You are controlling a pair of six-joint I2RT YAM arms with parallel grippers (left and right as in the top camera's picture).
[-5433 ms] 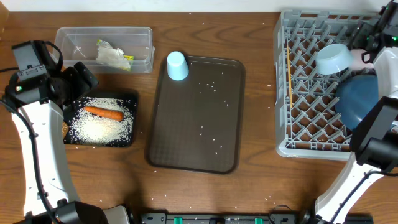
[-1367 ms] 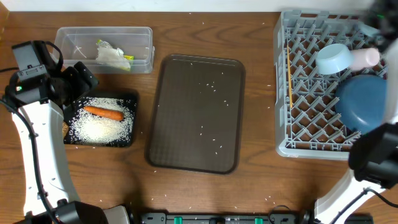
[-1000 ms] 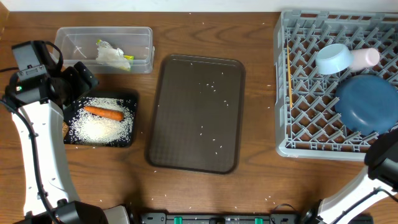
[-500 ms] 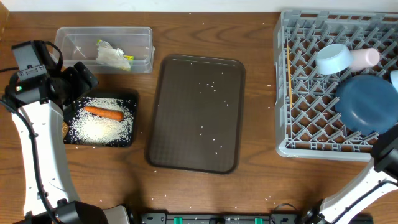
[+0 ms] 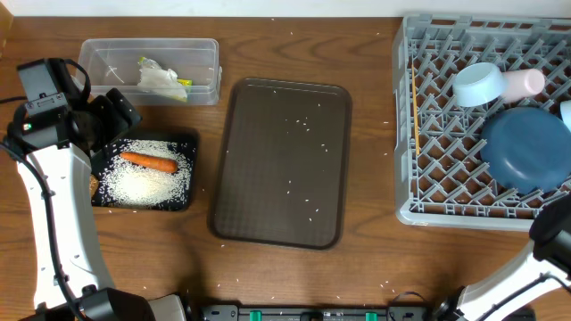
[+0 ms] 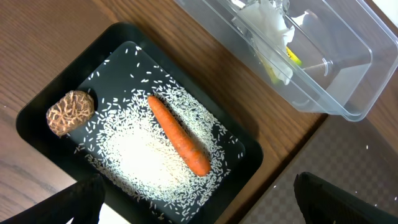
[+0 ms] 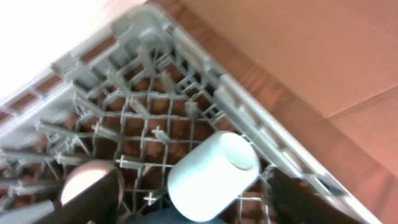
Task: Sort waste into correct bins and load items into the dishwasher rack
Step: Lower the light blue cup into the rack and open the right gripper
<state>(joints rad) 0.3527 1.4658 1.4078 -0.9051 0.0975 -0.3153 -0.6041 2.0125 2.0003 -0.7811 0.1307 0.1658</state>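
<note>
I see left gripper spread wide above shallow black rectangular tray; right gripper parted, empty, over small white cup lying in large grey plastic rack.

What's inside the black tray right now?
In the black tray: an orange carrot lying on a spread of white rice grains, and a small brown food lump in one corner. Anything beneath the rice is hidden.

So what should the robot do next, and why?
Probably pull the right hand up and away from the rack. That hand is open, and the white cup lies on its side among the pegs, so it looks already dropped off.
</note>
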